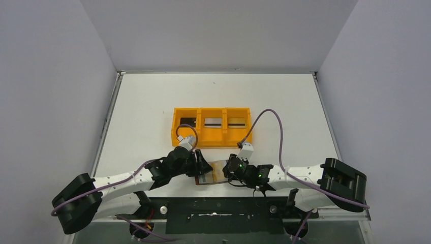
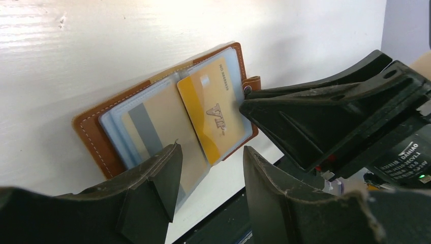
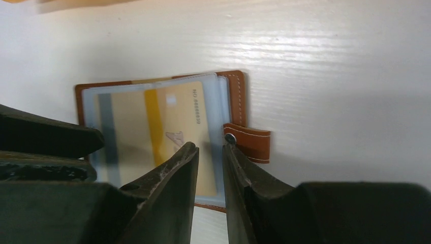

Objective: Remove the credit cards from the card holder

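Currently the open card holder (image 1: 213, 173) lies between left gripper (image 2: 211, 152), spread at its 9 o'clock, and right gripper (image 3: 211, 145) at 3 o'clock, fingers nearly together, perhaps pinching its sleeve edge.

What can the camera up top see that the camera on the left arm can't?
Only the top view shows the orange three-compartment plastic tray. Only the left wrist view clearly shows the yellow-gold card and a tan card with a grey stripe tucked inside. Both show the open brown leather card holder on the white table, with the left gripper and right gripper over it.
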Tool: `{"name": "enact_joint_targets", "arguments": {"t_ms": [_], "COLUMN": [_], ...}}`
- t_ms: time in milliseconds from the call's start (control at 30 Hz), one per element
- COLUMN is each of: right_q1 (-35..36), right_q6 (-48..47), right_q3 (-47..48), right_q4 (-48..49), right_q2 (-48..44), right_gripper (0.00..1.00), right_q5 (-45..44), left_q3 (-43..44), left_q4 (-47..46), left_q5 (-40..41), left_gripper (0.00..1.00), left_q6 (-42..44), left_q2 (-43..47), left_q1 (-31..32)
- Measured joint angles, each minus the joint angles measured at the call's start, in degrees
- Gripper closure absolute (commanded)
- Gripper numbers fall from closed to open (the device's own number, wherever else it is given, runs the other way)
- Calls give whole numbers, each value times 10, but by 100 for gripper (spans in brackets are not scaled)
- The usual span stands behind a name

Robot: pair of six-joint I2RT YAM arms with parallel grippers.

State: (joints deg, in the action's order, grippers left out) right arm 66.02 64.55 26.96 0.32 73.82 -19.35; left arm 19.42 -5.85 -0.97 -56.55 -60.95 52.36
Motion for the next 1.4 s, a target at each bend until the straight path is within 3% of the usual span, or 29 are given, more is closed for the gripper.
{"name": "enact_joint_targets", "arguments": {"t_ms": [333, 633, 1000, 1400], "right_q1": [0, 0, 0, 0], "right_q6": [56, 91, 99, 100], "right_q3": [-21, -38, -43, -45], "right_q4": [33, 64, 82, 91], "right_q2": [30, 30, 35, 37], "right_gripper": [85, 85, 85, 85], "right_q5": [0, -6, -7, -7], "left_q3": [0, -4, -89, -92], "left_q4": [-42, -80, -242, -302], "left_q5": [-20, -12, 3, 10], "left_gripper": [52, 52, 54, 62], "left_q6": [0, -21, -95, -131], "left_q2": [-69, -101, -108, -158], "left_q1": [0, 0, 0, 2]}}
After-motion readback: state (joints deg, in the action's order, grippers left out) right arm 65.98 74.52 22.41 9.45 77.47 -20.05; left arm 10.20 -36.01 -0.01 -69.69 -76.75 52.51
